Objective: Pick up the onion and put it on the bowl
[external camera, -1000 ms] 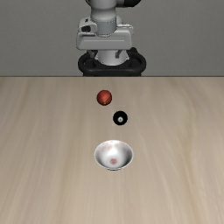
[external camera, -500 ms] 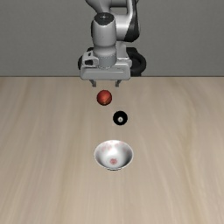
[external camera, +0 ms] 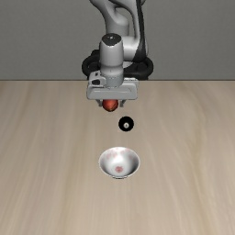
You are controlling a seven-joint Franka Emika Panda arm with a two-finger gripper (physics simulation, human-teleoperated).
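The reddish-brown onion (external camera: 111,105) lies on the wooden table (external camera: 46,156), and its upper part is covered by my gripper (external camera: 111,101). The gripper has come down right over it, open, with one finger on each side of the onion. I cannot tell whether the fingers touch it. The shiny metal bowl (external camera: 119,163) stands empty on the table, nearer the front and slightly toward the exterior view's right of the onion.
A small black ball (external camera: 126,124) rests on the table between the onion and the bowl, in front of the gripper and slightly toward the exterior view's right. The robot's base (external camera: 117,64) stands at the table's far edge.
The arm has reached forward and dropped from high over the base, bringing the gripper down around the onion. Onion, ball and bowl have stayed put.
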